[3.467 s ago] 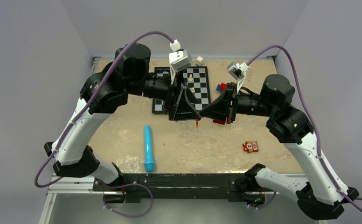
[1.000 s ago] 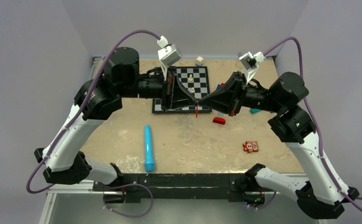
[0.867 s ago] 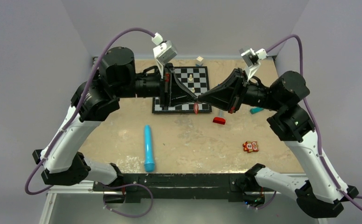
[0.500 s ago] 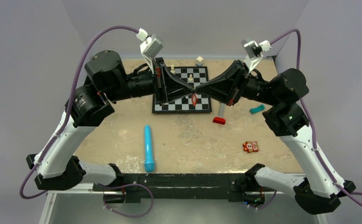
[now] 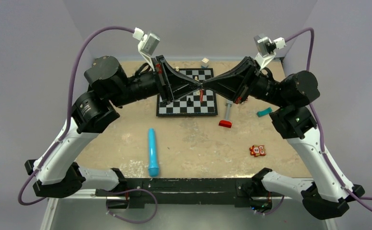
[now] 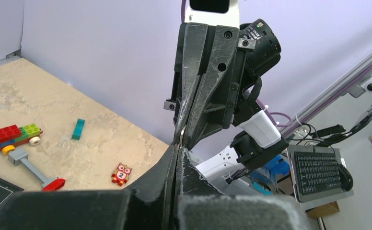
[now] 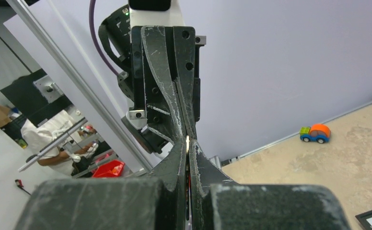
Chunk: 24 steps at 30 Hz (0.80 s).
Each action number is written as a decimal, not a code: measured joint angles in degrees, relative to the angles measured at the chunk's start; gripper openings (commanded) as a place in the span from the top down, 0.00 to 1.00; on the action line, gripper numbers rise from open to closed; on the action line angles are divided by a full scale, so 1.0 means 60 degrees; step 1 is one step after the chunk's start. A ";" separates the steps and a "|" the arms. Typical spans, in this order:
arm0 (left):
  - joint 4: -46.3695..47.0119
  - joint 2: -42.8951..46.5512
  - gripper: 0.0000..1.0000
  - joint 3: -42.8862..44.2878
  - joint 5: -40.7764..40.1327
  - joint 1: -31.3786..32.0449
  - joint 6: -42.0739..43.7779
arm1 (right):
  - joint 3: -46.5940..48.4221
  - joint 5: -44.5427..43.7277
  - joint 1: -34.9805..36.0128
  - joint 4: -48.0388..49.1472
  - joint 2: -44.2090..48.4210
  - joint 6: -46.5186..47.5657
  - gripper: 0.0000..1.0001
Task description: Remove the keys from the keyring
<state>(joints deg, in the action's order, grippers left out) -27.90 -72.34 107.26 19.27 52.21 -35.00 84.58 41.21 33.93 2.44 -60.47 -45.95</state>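
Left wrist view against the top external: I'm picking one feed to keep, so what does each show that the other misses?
Only left wrist: a brick car and a keyboard beyond the table. Only top: the blue cylinder and the hanging red keyring. Both: the left gripper and right gripper shut tip to tip, and the owl toy.

One chessboard [image 5: 208,108], one blue cylinder [image 5: 153,152], one teal block [image 5: 264,111] (one keyring [image 5: 201,96], too).

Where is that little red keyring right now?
In the top view, the red keyring hangs in mid-air where the left pincer and right pincer meet tip to tip, above the chessboard near the table's far edge.
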 measured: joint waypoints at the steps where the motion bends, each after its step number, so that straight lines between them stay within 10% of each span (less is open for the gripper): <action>1: 0.0080 0.0004 1.00 -0.0011 -0.0084 0.0007 -0.0084 | 0.0000 -0.0044 -0.0007 0.0073 -0.0007 -0.0044 1.00; 24: 0.1563 0.0390 1.00 -0.0758 -0.2007 0.0342 -0.1002 | -0.0066 -0.0645 -0.0040 0.1829 -0.0499 -0.1373 1.00</action>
<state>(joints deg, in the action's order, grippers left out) -18.52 -70.00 102.72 7.22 54.26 -41.01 84.18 37.34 33.69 13.41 -63.46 -54.19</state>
